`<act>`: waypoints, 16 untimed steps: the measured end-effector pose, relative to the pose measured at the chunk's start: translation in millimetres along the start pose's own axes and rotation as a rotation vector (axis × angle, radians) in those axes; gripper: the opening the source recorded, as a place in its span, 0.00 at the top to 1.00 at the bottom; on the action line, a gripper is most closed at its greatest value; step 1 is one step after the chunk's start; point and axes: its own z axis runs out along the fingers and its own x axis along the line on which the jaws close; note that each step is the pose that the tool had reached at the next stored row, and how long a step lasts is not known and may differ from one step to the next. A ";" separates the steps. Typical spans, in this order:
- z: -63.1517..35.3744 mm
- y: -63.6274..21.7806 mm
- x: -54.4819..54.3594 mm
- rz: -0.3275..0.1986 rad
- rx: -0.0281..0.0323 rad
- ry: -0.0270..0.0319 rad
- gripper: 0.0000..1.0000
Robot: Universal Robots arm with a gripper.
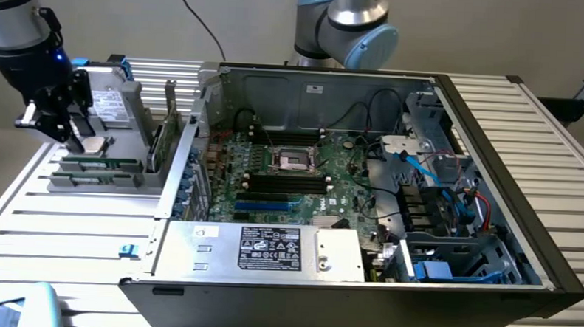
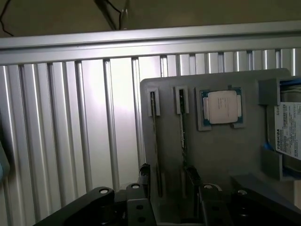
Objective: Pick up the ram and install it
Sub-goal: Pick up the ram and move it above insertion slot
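The ram [image 2: 182,136] sits on edge in a slot of the grey holder [image 2: 221,155] - a second stick [image 2: 154,141] in the slot beside it, processor chip [image 2: 222,106] just past them. Gripper [image 1: 65,135] hangs over that holder at the exterior view's upper left - jaws part open, nothing in them.

Slatted table [image 2: 94,132] offers room; ram sticks [image 2: 182,127] and processor [image 2: 222,106] crowd the holder [image 2: 221,155].

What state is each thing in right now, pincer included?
Ram sticks, both on edge in slots of the grey tray, not installed.
Pincer, open, poised at the ram sticks, holding nothing.
Processor chip, lying flat in its tray recess.
Hard drive, seated at the tray's edge.
Computer case, side open, motherboard exposed.
Black memory slots, apparently empty.
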 end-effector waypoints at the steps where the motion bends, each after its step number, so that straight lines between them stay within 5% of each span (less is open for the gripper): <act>1: 1.7 0.0 0.0 0.000 -0.0001 0.0002 0.57; 16: 29.2 -4.0 2.0 0.000 0.0002 0.0013 0.57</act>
